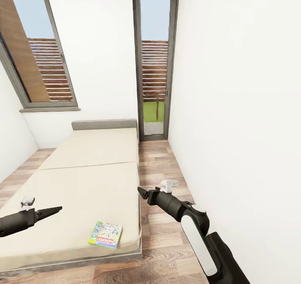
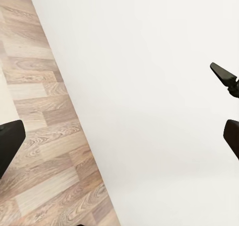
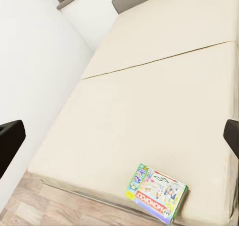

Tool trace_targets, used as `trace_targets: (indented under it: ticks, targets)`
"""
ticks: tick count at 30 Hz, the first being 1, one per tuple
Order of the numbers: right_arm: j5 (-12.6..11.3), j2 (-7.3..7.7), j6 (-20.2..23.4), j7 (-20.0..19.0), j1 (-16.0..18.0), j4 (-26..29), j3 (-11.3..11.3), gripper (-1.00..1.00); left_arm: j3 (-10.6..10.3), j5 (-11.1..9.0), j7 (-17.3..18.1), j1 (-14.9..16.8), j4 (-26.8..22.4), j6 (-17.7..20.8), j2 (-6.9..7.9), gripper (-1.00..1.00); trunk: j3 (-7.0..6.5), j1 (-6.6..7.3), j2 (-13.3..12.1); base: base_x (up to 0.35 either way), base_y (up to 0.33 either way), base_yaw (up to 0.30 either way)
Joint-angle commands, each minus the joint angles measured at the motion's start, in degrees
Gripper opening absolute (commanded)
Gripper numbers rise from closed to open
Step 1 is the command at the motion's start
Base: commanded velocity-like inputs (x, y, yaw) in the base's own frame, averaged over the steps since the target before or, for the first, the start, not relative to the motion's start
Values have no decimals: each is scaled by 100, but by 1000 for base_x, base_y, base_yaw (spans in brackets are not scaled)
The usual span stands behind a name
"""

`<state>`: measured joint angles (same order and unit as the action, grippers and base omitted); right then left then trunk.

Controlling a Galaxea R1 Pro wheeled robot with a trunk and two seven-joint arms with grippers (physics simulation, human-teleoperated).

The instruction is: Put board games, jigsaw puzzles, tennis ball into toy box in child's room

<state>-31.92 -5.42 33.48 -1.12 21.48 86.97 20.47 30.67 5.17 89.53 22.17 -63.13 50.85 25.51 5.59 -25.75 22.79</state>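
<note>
One board game [image 1: 105,234], a flat green-edged box with a busy white cover, lies on the bed [image 1: 92,179] near its front right corner. The right wrist view looks down on that board game [image 3: 158,193] and the beige mattress [image 3: 149,86]. My left gripper [image 1: 52,211] hovers over the bed's front left part, open and empty; its fingers [image 2: 10,141] stand far apart. My right gripper [image 1: 143,192] hangs over the bed's right edge, above and beyond the box, open and empty [image 3: 122,136]. The table, toy box, jigsaw puzzles and tennis ball are out of view.
A narrow strip of wood floor [image 1: 161,167] runs between the bed and the white wall [image 1: 234,108] on the right. A tall glass door [image 1: 154,67] stands at the far end, and a window [image 1: 39,50] at the back left.
</note>
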Motion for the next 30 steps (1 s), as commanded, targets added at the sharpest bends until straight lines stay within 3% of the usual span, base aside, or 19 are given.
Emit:
trace_targets:
  ticks: [1,13,30]
  targets:
    - [-3,-2,27,-11,5,4,-3,100,9,54,47,7,-6,58,-2,100,13,-4,13,0,-90,0]
    - [-7,-1,27,-11,5,-4,0,100,9,54,47,7,-6,56,-6,100,13,-4,13,0,-65,32]
    - [-6,-2,27,-11,5,-5,8,100,9,49,47,7,-6,56,-10,100,13,-4,13,0,-61,187]
